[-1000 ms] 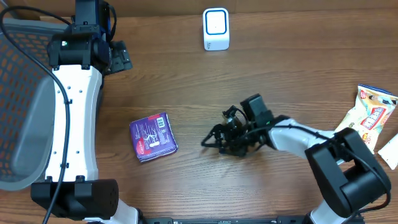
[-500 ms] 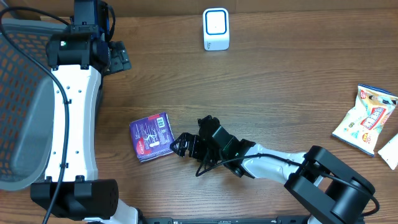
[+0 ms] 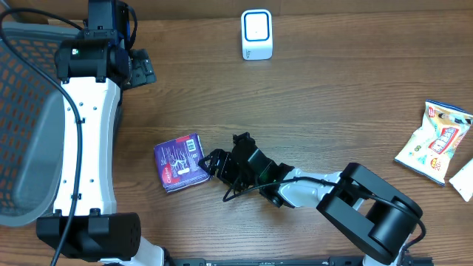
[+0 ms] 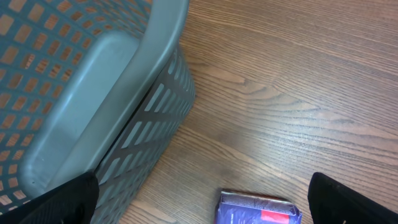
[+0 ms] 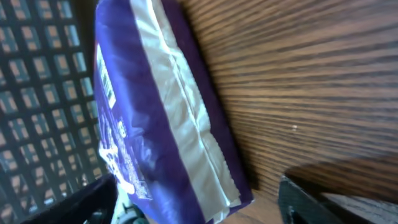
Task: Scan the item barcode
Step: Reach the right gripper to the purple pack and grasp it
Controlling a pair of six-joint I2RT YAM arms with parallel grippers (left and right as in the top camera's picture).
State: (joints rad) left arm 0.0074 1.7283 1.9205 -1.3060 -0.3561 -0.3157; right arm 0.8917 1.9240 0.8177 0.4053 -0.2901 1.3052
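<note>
The item is a purple packet lying flat on the wooden table, with a barcode near its far right corner. My right gripper is low at the packet's right edge. In the right wrist view the packet fills the left-middle part of the frame and its sealed end lies between my right gripper's open jaws, with a gap left on the right side. A white scanner stands at the table's far edge. My left gripper hangs open at the far left, empty, and its wrist view shows the packet below.
A grey mesh basket stands at the left edge, beside the left arm, and shows again as the basket in the left wrist view. Two light snack bags lie at the right edge.
My right arm has swept left across the table, from the middle to the packet's right edge. The left arm and the packet have not moved.
</note>
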